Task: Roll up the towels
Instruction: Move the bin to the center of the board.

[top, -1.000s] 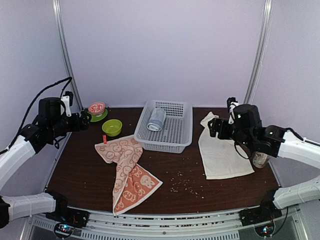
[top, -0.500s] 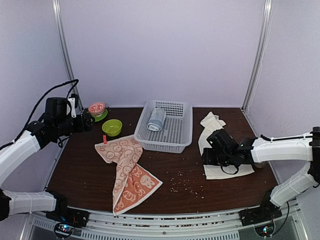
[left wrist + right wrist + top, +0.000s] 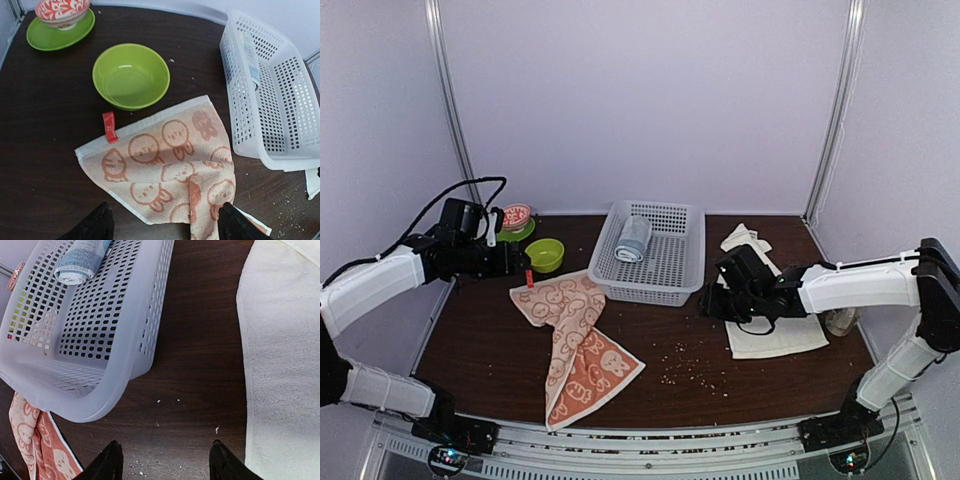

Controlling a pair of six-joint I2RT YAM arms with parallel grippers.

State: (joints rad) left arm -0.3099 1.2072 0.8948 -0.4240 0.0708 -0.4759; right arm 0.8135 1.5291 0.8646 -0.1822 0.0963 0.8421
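On the left, the left tool (image 3: 162, 227) hangs released, fingers spread wide, over the far end of the salmon-orange towel (image 3: 165, 160), which lies loose on the counter (image 3: 480, 340) between the green bowl (image 3: 544, 254) and the near edge. We judge two risks here. The towel is twisted over itself midway, so a roll started before flattening would come out skewed. The bowl sits just beside the towel's far corner, so a sweep of the tool could knock it. At centre, the white basket (image 3: 645, 290) holds a grey-blue rolled towel (image 3: 634, 238). The right tool (image 3: 165, 460), also released and grasping nothing, hovers over bare counter between the basket and the cream-white towel (image 3: 285, 365). A closing pinch there could miss the towel's edge or push the basket. In the top view, the right arm covers part of the cream-white towel, and its far end is bunched. The left wrist view cuts off the salmon-orange towel's near end. We cannot identify the pale object (image 3: 840, 320) beside the right forearm.
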